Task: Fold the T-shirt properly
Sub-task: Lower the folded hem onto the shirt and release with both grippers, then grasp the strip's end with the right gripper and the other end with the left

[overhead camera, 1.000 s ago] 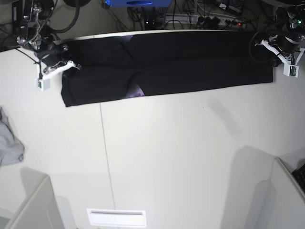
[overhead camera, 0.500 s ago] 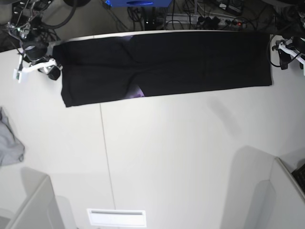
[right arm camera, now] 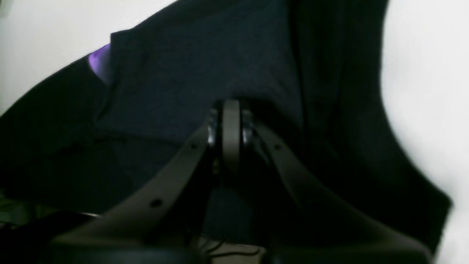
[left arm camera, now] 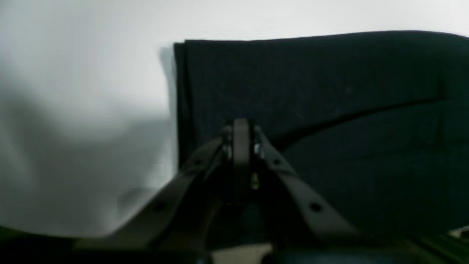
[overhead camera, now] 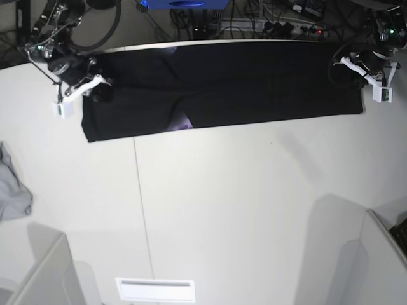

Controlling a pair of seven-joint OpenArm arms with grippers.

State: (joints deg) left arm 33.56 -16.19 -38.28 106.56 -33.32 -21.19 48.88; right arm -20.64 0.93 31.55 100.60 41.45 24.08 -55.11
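Note:
The black T-shirt [overhead camera: 254,79] lies folded into a long band along the table's far edge, with a purple bit of print [overhead camera: 183,123] showing at its near edge. My left gripper [overhead camera: 357,66] is shut over the shirt's right end; in the left wrist view its tip [left arm camera: 240,128] sits on the fabric [left arm camera: 329,80] near the end edge. My right gripper [overhead camera: 95,90] is shut over the shirt's left end; in the right wrist view its tip [right arm camera: 231,106] rests on dark fabric [right arm camera: 205,62] with purple print [right arm camera: 99,62] beyond. I cannot tell whether either pinches cloth.
A small light grey cloth [overhead camera: 11,187] lies at the table's left edge. A white slotted plate [overhead camera: 156,289] sits at the front edge. Cables and power strips [overhead camera: 286,22] run behind the table. Pale box corners stand at front left [overhead camera: 44,273] and front right [overhead camera: 381,254].
Half a second ago both grippers were off the shirt, outside its two ends. Both have moved back inward over the ends. The shirt has not moved.

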